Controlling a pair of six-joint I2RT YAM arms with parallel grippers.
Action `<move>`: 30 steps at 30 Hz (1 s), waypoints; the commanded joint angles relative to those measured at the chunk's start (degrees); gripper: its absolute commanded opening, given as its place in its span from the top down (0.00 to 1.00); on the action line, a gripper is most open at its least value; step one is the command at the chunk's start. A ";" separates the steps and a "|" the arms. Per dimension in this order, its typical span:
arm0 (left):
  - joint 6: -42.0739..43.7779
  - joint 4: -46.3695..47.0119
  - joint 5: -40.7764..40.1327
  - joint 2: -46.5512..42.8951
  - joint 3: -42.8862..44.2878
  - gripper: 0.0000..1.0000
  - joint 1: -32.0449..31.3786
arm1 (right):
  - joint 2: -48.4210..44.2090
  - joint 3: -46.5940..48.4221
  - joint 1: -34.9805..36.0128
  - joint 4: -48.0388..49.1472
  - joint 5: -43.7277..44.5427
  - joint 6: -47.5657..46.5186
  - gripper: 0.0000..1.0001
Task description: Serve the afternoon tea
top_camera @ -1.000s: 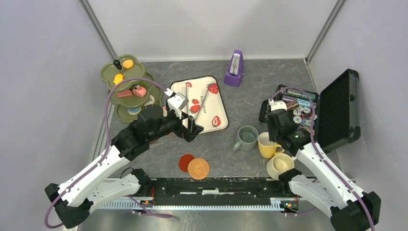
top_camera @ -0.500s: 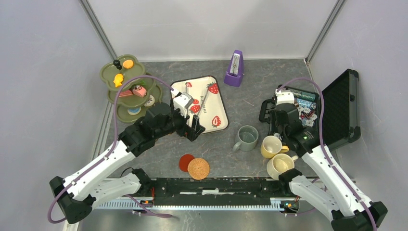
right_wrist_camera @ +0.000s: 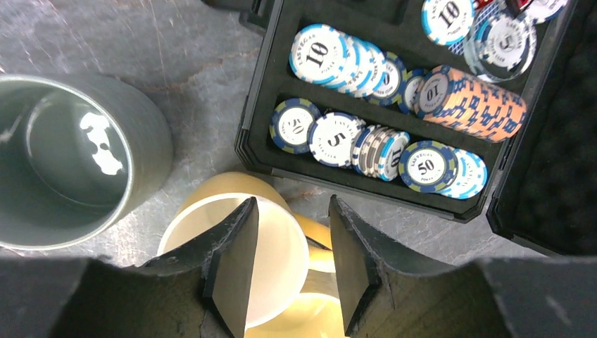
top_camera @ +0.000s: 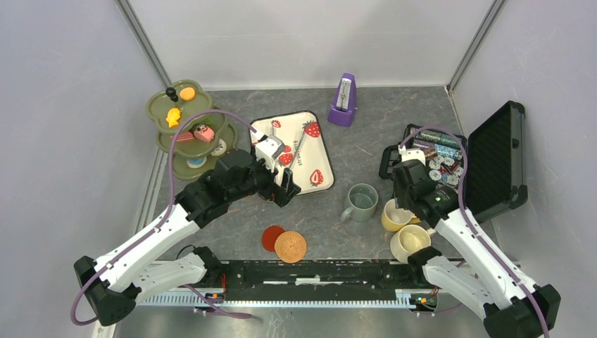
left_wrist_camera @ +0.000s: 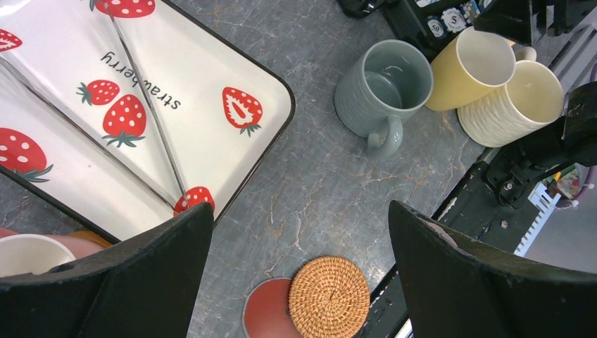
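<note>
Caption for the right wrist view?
Right gripper open over yellow mug; grey-green mug beside it, black case of poker chips beyond.

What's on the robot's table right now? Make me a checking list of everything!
Surface: grey marbled table.
Job's things: olive stand holding pastries; grey-green mug, yellow mug and cream mug grouped at right; pink mug partly seen beside strawberry tray; woven coaster overlapping red coaster.
Clutter: strawberry tray, purple metronome, open black case of poker chips.
Grippers: left gripper open, empty; right gripper open, straddling the yellow mug's rim.
Cables: a purple cable loops from each arm.
Surroundings: plain pale walls.
</note>
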 commanded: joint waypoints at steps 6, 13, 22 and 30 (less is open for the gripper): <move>0.15 0.20 0.50 -0.62 1.70 0.00 -0.21 | 4.09 -2.09 -0.08 1.22 -1.66 0.26 0.51; 0.60 -0.14 0.05 -1.00 1.60 0.00 -0.21 | 7.54 -4.13 -0.12 6.75 -3.58 -2.18 0.55; 0.77 -0.24 -0.28 -0.78 1.63 0.00 -0.21 | 10.80 -6.63 -0.14 14.76 -9.64 -6.74 0.73; 0.43 -0.22 -0.12 -0.18 1.83 0.00 -0.21 | 8.59 -1.89 -0.16 14.78 -8.87 -8.78 0.95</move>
